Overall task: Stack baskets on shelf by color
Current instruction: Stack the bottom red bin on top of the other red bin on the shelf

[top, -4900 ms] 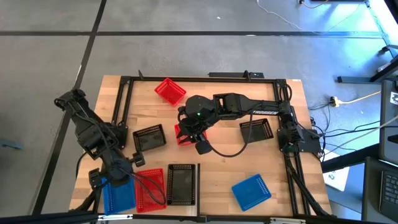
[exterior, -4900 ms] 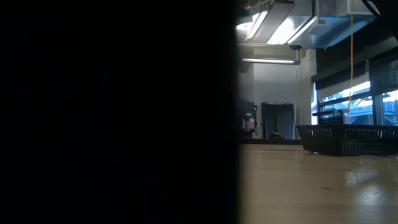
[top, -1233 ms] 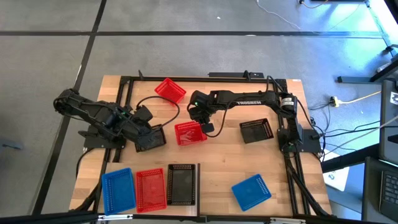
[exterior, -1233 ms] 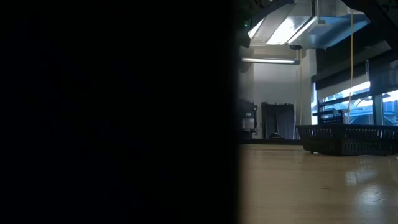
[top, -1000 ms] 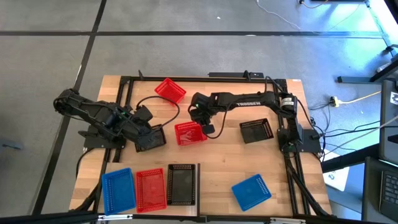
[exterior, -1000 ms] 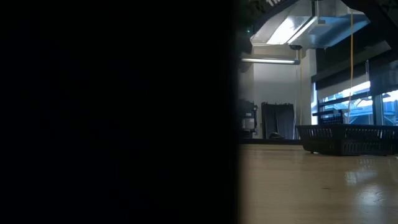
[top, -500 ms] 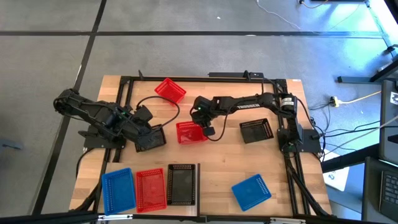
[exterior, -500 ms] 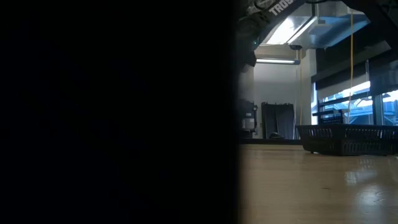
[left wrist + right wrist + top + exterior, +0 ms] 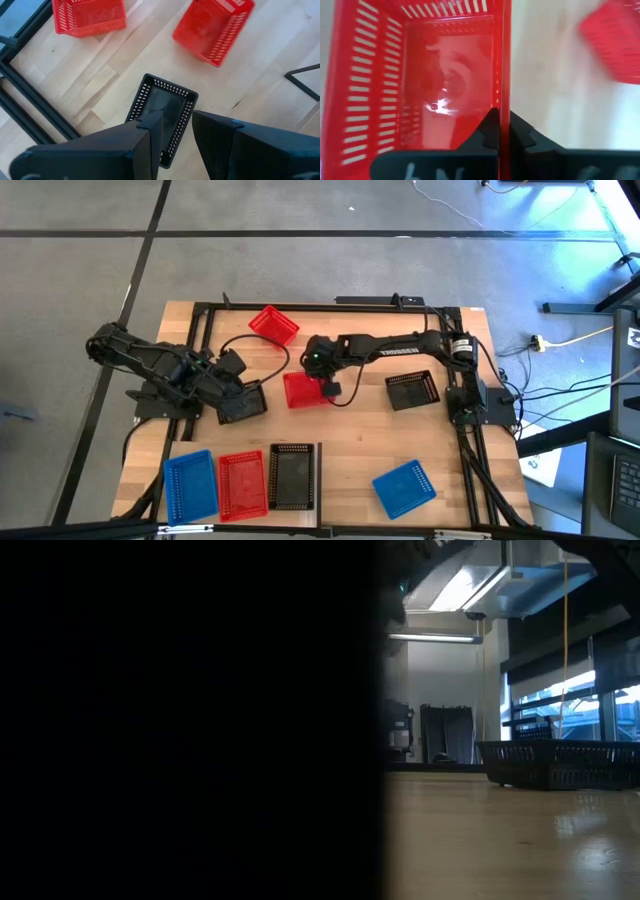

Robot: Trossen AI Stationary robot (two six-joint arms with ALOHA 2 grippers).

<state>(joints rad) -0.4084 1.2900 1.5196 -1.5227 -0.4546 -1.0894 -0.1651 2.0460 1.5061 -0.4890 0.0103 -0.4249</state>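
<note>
A red basket (image 9: 303, 391) sits on its bottom at the table's middle, with my right gripper (image 9: 327, 387) shut on its right-hand wall. My left gripper (image 9: 177, 131) hangs open above a black basket (image 9: 162, 114) left of centre, touching nothing. A second red basket (image 9: 273, 325) lies at the far side, another black basket (image 9: 412, 390) at the right and a blue basket (image 9: 405, 487) at the near right. On the shelf (image 9: 318, 476) at the near left stand a blue (image 9: 190, 485), a red (image 9: 242, 483) and a black basket (image 9: 292, 477) side by side. My right gripper pinches the rim of the red basket's wall (image 9: 503, 95) on the table's right side, one finger inside the basket and one outside. The fingers come slanting down from the right. The basket stands upright with its open side up.
The black frame rails (image 9: 200, 340) run along the table's left, far and right sides. The low view is dark over its left half and shows the black basket (image 9: 560, 764) on the tabletop at the right.
My right gripper has come down a long way onto the red basket at the table's middle and shut on its right-hand wall. My left arm has moved over the black basket left of centre.
</note>
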